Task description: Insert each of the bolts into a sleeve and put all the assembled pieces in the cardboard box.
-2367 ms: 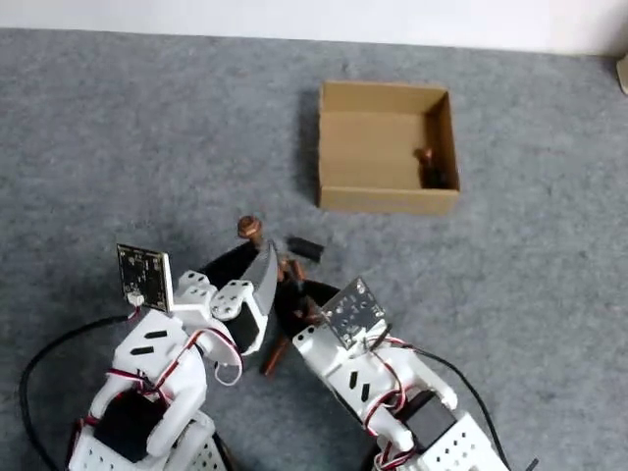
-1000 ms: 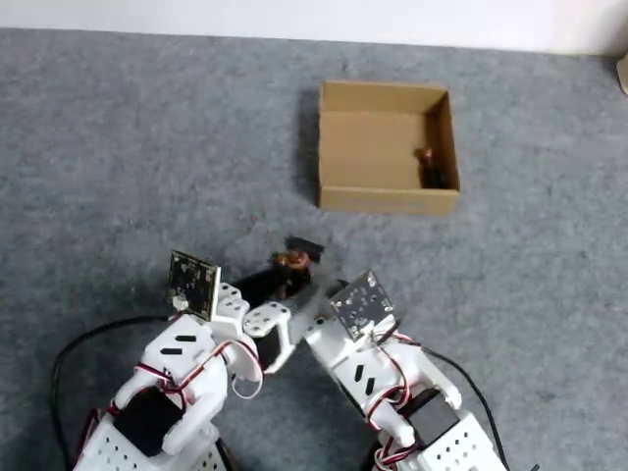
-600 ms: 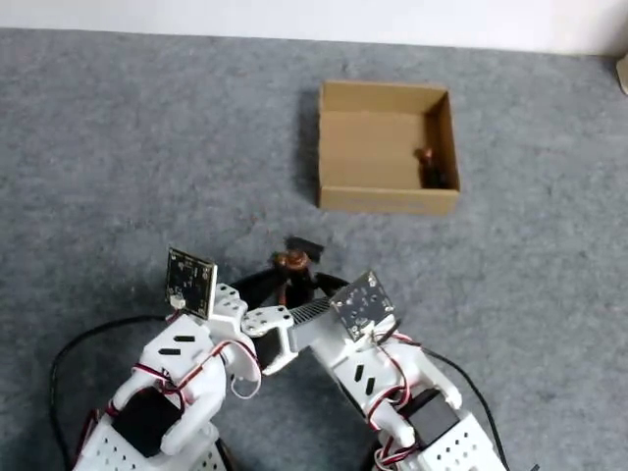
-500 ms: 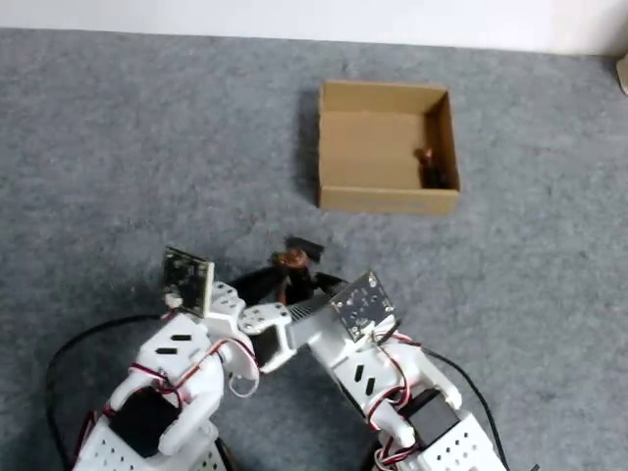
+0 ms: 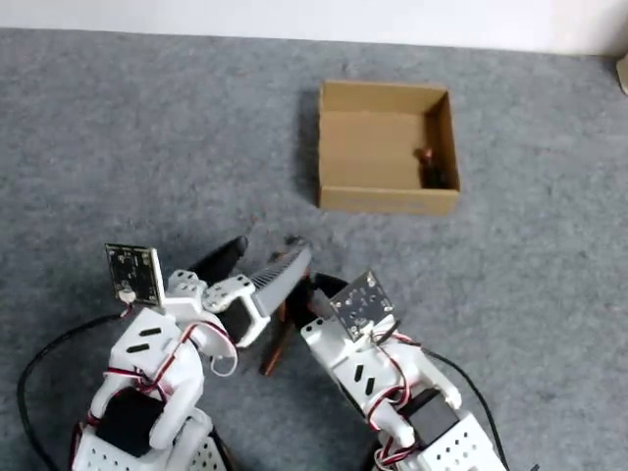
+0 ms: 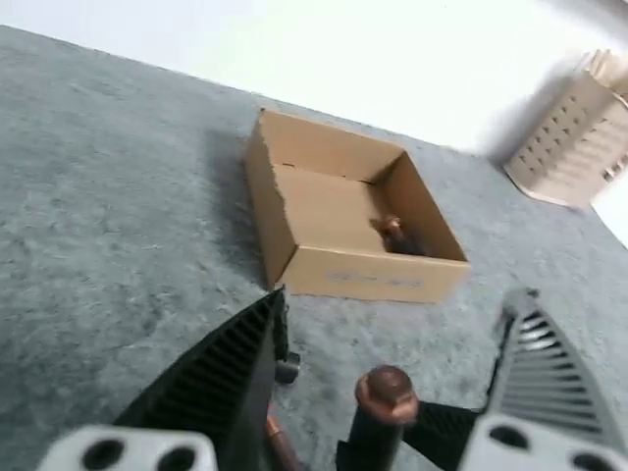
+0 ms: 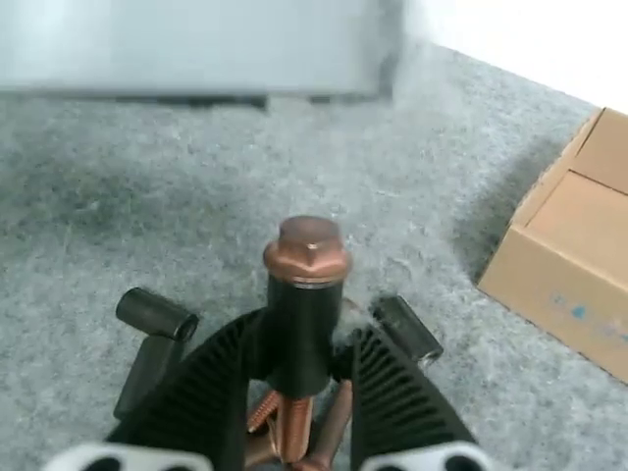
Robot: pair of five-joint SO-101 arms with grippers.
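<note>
Right wrist view: our right gripper point(image 7: 304, 343) pinches the sleeve point(image 7: 302, 329), bolt point(image 7: 306, 250) seated, mid-frame. Left gripper point(image 6: 397, 304) is spread wide. Insertion looks done; next we carry it to the cardboard box point(image 5: 388, 200), upper right of centre in the high view

The right gripper point(image 7: 306, 341) has matt black plastic fingers point(image 7: 221, 383), ribbed on their inner faces. Clamped between them is a sleeve point(image 7: 302, 309) of smooth black plastic with a faint sheen, topped by a bolt point(image 7: 306, 250) of copper-coloured metal, dully shiny. A loose sleeve point(image 7: 157, 312) just beside its fingers has the same finish. The left gripper point(image 6: 397, 296) is of like ribbed plastic. Beyond both, the cardboard box point(image 6: 363, 283) is matt brown paperboard with raw edges. The table point(image 5: 147, 147) wears rough grey fibrous cloth. The arm shells point(image 5: 157, 343) are smooth white plastic.
</note>
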